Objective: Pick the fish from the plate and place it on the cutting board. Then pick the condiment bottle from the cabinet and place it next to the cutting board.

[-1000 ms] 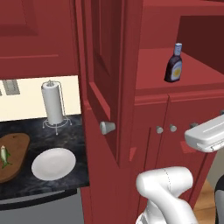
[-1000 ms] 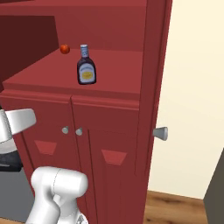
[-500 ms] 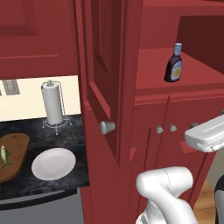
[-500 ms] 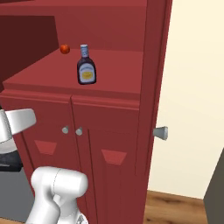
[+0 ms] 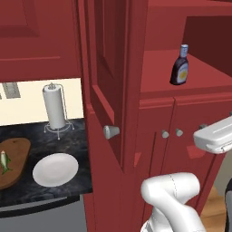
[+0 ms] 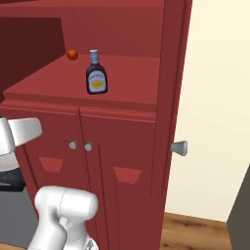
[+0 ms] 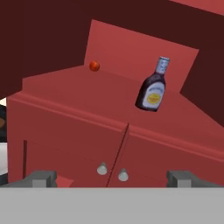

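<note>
No change to the objects over the last second. Fish (image 5: 4,161) on cutting board (image 5: 16,158), beside plate (image 5: 55,169): step one done. Condiment bottle (image 7: 152,91) upright on cabinet (image 6: 122,161) shelf. Tool (image 7: 112,178) wide, empty, below the shelf edge. Next: reach for it.

The condiment bottle (image 5: 180,66) stands on the cabinet (image 5: 154,113) shelf. Left of the cabinet, the fish (image 5: 4,161) lies on the cutting board (image 5: 16,158), beside the plate (image 5: 55,169).
</note>
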You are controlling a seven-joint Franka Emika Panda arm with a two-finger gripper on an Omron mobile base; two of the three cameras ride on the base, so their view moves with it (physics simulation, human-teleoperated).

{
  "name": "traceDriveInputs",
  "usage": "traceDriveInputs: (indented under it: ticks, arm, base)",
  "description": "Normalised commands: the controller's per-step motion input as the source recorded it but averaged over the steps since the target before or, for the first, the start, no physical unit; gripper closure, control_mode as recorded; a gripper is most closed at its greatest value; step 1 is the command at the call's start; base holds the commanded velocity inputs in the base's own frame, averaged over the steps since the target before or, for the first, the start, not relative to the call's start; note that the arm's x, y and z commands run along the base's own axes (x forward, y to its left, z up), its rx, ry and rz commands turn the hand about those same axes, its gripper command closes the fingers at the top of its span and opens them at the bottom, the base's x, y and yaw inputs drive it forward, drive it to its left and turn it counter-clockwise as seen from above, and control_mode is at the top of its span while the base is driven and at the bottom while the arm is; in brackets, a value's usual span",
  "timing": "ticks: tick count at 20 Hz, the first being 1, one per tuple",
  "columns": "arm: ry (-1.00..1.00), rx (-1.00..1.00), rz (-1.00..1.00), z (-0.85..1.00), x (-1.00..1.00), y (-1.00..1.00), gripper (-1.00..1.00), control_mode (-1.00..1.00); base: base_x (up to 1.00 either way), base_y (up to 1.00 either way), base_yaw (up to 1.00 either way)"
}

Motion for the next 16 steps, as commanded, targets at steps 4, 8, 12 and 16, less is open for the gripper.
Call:
traceDriveInputs:
  ticks: [4,8,12,16]
  arm:
    - [-0.01,0.0,0.0,0.16,-0.06,-0.11,-1.0,-1.0]
    - [-0.05,0.0,0.0,0.11,-0.07,-0.03,-1.0,-1.0]
    - [-0.11,0.0,0.0,0.04,-0.06,0.0,-1.0,-1.0]
    - [-0.08,0.0,0.02,0.0,-0.03,0.01,-1.0,-1.0]
  base:
    - [0.0,0.0,0.0]
    - [0.0,0.0,0.0]
    - [0.0,0.0,0.0]
    - [0.0,0.0,0.0]
